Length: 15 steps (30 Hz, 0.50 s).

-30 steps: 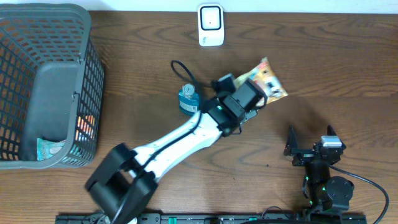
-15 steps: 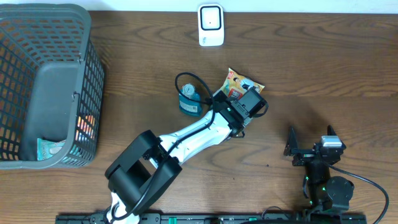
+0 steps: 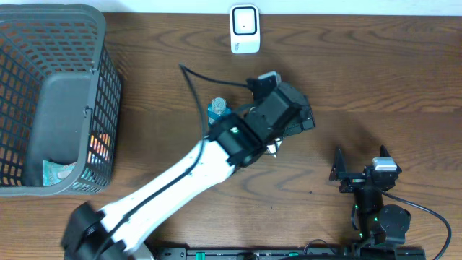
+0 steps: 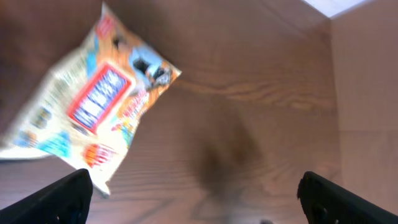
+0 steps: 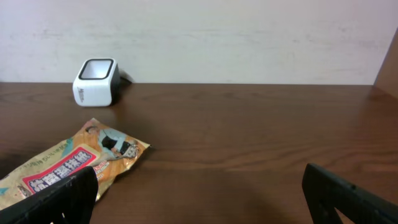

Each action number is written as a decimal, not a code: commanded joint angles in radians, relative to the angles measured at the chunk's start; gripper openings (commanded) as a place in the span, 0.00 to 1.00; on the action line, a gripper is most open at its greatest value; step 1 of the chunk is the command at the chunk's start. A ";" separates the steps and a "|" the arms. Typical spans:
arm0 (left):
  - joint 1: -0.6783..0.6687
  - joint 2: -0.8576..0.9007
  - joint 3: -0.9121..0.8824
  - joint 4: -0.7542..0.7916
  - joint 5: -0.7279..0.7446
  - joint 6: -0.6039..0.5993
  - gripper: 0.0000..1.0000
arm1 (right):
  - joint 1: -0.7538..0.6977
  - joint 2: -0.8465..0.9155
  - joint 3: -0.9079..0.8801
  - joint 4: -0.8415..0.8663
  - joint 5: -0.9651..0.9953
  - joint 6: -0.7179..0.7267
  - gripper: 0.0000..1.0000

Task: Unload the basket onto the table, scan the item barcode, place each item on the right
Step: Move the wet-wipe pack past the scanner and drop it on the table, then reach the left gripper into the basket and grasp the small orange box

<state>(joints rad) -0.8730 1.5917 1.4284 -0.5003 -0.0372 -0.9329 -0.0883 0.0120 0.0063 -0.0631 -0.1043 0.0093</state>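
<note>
The item is a yellow-orange snack packet [image 4: 93, 106] that lies flat on the brown table, free of any finger. My left gripper [image 4: 199, 202] hangs open above the table just right of it, with nothing between its black fingertips [image 4: 59, 199]. From overhead the left gripper [image 3: 289, 115] hides the packet. The white barcode scanner [image 3: 245, 29] stands at the table's far edge; the right wrist view shows the scanner [image 5: 96, 81] behind the packet [image 5: 68, 165]. My right gripper [image 3: 359, 165] rests open and empty near the front right. No barcode shows.
A dark grey mesh basket [image 3: 50, 101] with items inside fills the left side. A small blue bottle [image 3: 218, 112] stands beside the left arm, with its black cable looped above. A pale wall [image 5: 249, 37] backs the table.
The left gripper has opened and let go of the snack packet, which now lies on the table. The left arm swung and now covers the packet from above. The right arm stayed put.
</note>
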 commanded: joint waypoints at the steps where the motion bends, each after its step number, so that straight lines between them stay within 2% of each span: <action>1: 0.067 -0.107 0.097 -0.121 -0.128 0.274 0.98 | 0.004 -0.005 -0.001 -0.003 0.000 -0.014 0.99; 4: 0.164 -0.169 0.201 -0.275 -0.275 0.311 0.98 | 0.004 -0.005 -0.001 -0.003 0.000 -0.014 0.99; 6: 0.239 -0.199 0.261 -0.330 -0.298 0.338 0.98 | 0.004 -0.005 -0.001 -0.004 0.000 -0.015 0.99; 7: 0.354 -0.231 0.330 -0.381 -0.297 0.357 0.98 | 0.004 -0.005 -0.001 -0.003 0.000 -0.014 0.99; 10: 0.537 -0.268 0.396 -0.435 -0.296 0.343 0.98 | 0.004 -0.005 -0.001 -0.003 0.000 -0.014 0.99; 13: 0.747 -0.297 0.409 -0.490 -0.289 0.249 0.98 | 0.004 -0.005 -0.001 -0.003 0.000 -0.015 0.99; 15: 0.918 -0.299 0.408 -0.580 -0.288 0.115 0.98 | 0.004 -0.005 -0.001 -0.003 0.000 -0.014 0.99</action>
<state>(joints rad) -0.1345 1.2961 1.8301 -0.9947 -0.3080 -0.6628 -0.0883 0.0120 0.0063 -0.0631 -0.1043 0.0093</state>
